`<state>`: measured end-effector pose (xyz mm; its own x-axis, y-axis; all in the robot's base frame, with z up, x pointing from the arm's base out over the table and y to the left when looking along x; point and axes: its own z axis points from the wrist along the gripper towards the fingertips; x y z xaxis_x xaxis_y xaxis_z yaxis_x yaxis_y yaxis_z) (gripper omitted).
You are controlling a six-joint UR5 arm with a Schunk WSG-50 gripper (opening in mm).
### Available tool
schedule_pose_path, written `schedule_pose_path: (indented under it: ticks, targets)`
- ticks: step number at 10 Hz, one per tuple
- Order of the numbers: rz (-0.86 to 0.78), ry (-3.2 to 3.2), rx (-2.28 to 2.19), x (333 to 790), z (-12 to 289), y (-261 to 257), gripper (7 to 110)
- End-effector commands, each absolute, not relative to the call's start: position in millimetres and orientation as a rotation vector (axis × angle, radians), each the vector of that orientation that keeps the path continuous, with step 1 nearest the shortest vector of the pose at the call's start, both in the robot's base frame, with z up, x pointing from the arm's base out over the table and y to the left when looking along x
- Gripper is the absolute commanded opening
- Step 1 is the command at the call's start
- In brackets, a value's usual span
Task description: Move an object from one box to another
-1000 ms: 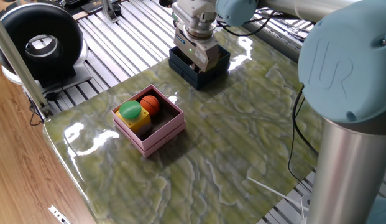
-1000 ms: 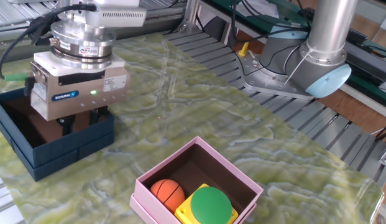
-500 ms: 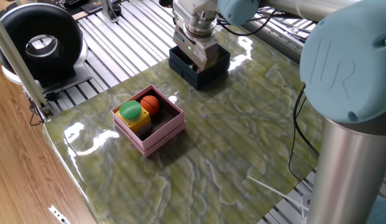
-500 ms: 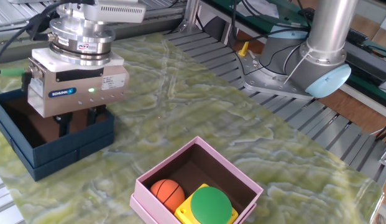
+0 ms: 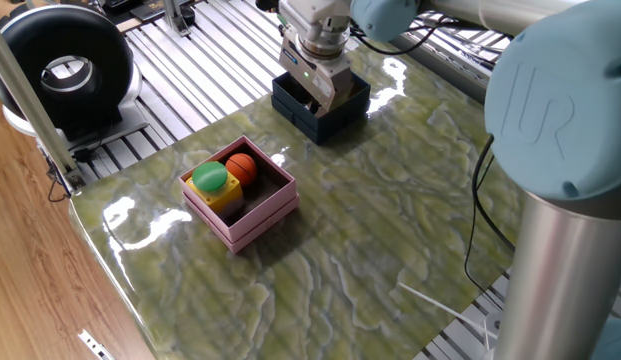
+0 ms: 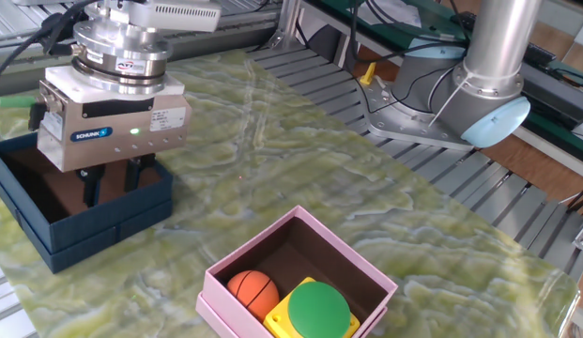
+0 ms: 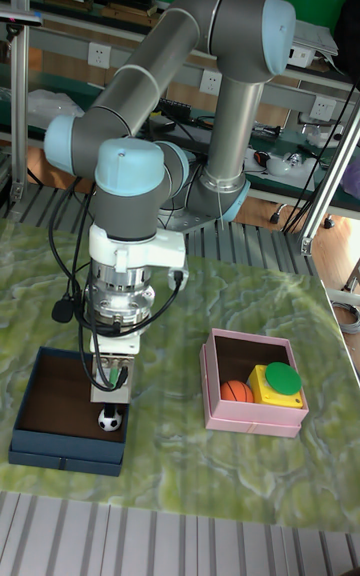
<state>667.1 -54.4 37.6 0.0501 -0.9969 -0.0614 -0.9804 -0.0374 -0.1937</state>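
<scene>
At the tall view's lower left, the gripper [image 7: 111, 391] hangs over the navy box [image 7: 40, 437], fingers [image 6: 91, 191] slightly parted and empty, above a small ball [image 7: 110, 421].

Grey tubular arm [image 7: 170, 46], pale-blue joint caps. Silver boxy gripper [image 6: 110, 183]: blue-lettered label, green LED, dark fingers [image 6: 92, 188]. Black cables along the wrist.

green marbled table [image 5: 390, 220] (glossy), navy box [image 5: 335, 115], pink box [image 5: 260, 215]
</scene>
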Motion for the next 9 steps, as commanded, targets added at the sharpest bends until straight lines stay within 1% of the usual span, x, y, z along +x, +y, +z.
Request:
schedule_pose_path:
  ticks: [1, 3, 5, 8, 9]
  targets:
    - [-0.164, 2.028, -2.140, 671, 41, -58, 44]
    - [-0.187, 2.038, -2.135, 673, 41, -62, 44]
    - [-0.141, 2.066, -2.126, 666, 40, -59, 44]
    - [-0.132, 2.117, -2.140, 657, 38, -66, 44]
    - [-0.143, 2.110, -2.157, 657, 38, -68, 66]
